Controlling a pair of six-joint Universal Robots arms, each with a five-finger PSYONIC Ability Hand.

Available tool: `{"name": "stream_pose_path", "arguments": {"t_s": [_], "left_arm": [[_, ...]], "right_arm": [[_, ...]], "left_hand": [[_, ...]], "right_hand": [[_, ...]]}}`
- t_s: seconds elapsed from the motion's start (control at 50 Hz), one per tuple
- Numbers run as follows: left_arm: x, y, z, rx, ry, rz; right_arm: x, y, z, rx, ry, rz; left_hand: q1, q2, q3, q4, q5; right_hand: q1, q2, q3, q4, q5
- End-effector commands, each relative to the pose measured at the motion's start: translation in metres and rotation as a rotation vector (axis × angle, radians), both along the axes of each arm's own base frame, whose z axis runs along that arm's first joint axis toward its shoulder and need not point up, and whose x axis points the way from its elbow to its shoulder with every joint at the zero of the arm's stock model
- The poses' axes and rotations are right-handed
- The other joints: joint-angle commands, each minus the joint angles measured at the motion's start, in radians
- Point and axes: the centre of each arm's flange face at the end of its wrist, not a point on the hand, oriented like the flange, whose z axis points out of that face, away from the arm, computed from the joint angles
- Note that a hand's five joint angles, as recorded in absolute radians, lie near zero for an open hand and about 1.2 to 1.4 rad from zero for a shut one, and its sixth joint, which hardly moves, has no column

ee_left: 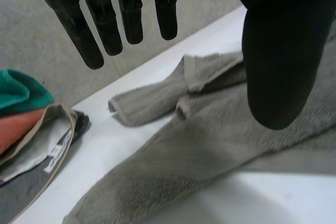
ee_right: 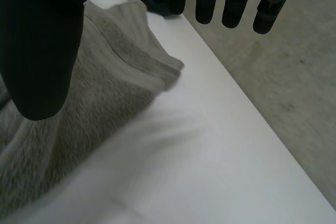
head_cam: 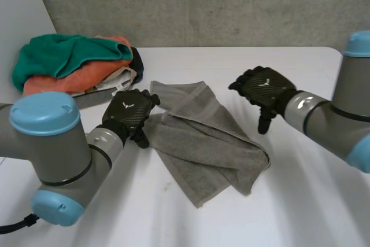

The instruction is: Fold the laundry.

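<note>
A grey towel lies loosely folded and rumpled in the middle of the white table. My left hand hovers at the towel's left edge with fingers straight and the thumb apart, holding nothing; the towel lies under its palm. My right hand hangs above the table just right of the towel's far end, fingers straight, thumb spread, empty. The towel shows beside its thumb.
A heap of laundry sits at the table's back left: a green cloth, an orange cloth and a beige-edged piece with a dark item under it. A grey wall stands behind the table.
</note>
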Motion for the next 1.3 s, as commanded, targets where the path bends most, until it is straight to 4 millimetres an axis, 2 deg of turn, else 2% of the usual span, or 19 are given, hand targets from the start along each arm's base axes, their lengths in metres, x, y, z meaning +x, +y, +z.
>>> {"name": "stream_pose_path", "arguments": {"t_s": [0.02,0.12,0.22,0.32,0.38,0.44,0.56,0.64,0.66,0.72,0.74,0.8,0.92,1.0,1.08,1.14,1.2,1.28,1.3], "left_arm": [[0.003,-0.030,-0.016,-0.027,-0.085,0.024],[0.009,-0.058,-0.039,-0.029,-0.188,0.038],[0.010,-0.067,-0.048,-0.014,-0.236,0.038],[0.007,-0.076,-0.044,-0.038,-0.222,0.041],[0.005,-0.079,-0.042,-0.050,-0.218,0.040],[0.005,-0.083,-0.040,-0.060,-0.216,0.047],[0.004,-0.089,-0.028,-0.096,-0.200,0.058],[0.003,-0.091,-0.008,-0.141,-0.181,0.077],[0.007,-0.091,0.013,-0.181,-0.160,0.098],[0.011,-0.087,0.041,-0.233,-0.130,0.118],[0.013,-0.083,0.055,-0.258,-0.118,0.121],[0.016,-0.072,0.074,-0.289,-0.103,0.118],[0.019,-0.050,0.086,-0.292,-0.104,0.099],[0.012,-0.035,0.071,-0.225,-0.137,0.057],[0.007,-0.042,0.047,-0.178,-0.170,0.044],[0.001,-0.053,0.037,-0.176,-0.180,0.042],[-0.007,-0.080,0.042,-0.241,-0.166,0.062],[-0.017,-0.113,0.092,-0.463,-0.068,0.114],[-0.017,-0.119,0.108,-0.522,-0.040,0.135]], "right_arm": [[0.032,-0.006,-0.016,0.069,-0.071,0.035],[0.051,-0.017,-0.041,0.150,-0.143,0.008],[0.064,-0.022,-0.060,0.142,-0.117,-0.037],[0.068,-0.029,-0.080,0.145,-0.095,-0.058],[0.068,-0.033,-0.086,0.140,-0.087,-0.071],[0.069,-0.038,-0.074,0.105,-0.105,-0.080],[0.065,-0.034,-0.016,0.005,-0.161,-0.090],[0.047,-0.029,0.033,-0.076,-0.199,-0.121],[0.034,-0.028,0.052,-0.101,-0.207,-0.146],[0.009,-0.029,0.077,-0.138,-0.210,-0.200],[-0.010,-0.029,0.092,-0.158,-0.203,-0.239],[-0.045,-0.025,0.117,-0.193,-0.170,-0.311],[-0.071,-0.002,0.122,-0.122,-0.031,-0.339],[-0.072,0.014,0.103,-0.005,0.083,-0.300],[-0.074,0.013,0.093,0.020,0.113,-0.298],[-0.072,0.003,0.081,0.040,0.109,-0.306],[-0.064,-0.026,0.067,-0.018,0.057,-0.323],[-0.054,-0.066,0.083,-0.213,-0.119,-0.384],[-0.053,-0.079,0.100,-0.313,-0.223,-0.417]], "left_hand": [[0.074,0.072,0.071,0.071,0.064],[0.066,0.064,0.062,0.062,0.056],[0.136,0.134,0.132,0.132,0.126],[0.661,0.659,0.657,0.657,0.651],[1.033,1.031,1.030,1.029,1.023],[1.034,1.032,1.031,1.030,1.024],[1.034,1.032,1.031,1.030,1.024],[1.034,1.032,1.031,1.030,1.024],[1.034,1.032,1.031,1.030,1.024],[1.034,1.032,1.031,1.030,1.024],[1.034,1.032,1.031,1.030,1.024],[1.034,1.032,1.031,1.030,1.024],[1.034,1.032,1.031,1.030,1.024],[1.034,1.032,1.031,1.030,1.024],[1.034,1.032,1.031,1.030,1.024],[1.034,1.032,1.031,1.030,1.024],[1.034,1.032,1.031,1.030,1.024],[1.034,1.032,1.031,1.030,1.024],[1.034,1.032,1.031,1.030,1.024]], "right_hand": [[-0.051,-0.036,-0.034,-0.032,-0.046],[-0.051,-0.036,-0.034,-0.032,-0.046],[0.064,0.080,0.081,0.083,0.070],[0.202,0.218,0.219,0.221,0.208],[0.562,0.578,0.579,0.581,0.568],[1.147,1.162,1.164,1.166,1.153],[1.170,1.186,1.187,1.189,1.176],[1.170,1.186,1.187,1.189,1.176],[1.170,1.186,1.187,1.189,1.176],[1.170,1.186,1.187,1.189,1.176],[1.170,1.186,1.187,1.189,1.176],[1.170,1.186,1.187,1.189,1.176],[1.170,1.186,1.187,1.189,1.176],[1.170,1.186,1.187,1.189,1.176],[1.170,1.186,1.187,1.189,1.176],[1.170,1.186,1.187,1.189,1.176],[1.170,1.186,1.187,1.189,1.176],[1.170,1.186,1.187,1.189,1.176],[1.170,1.186,1.187,1.189,1.176]]}}
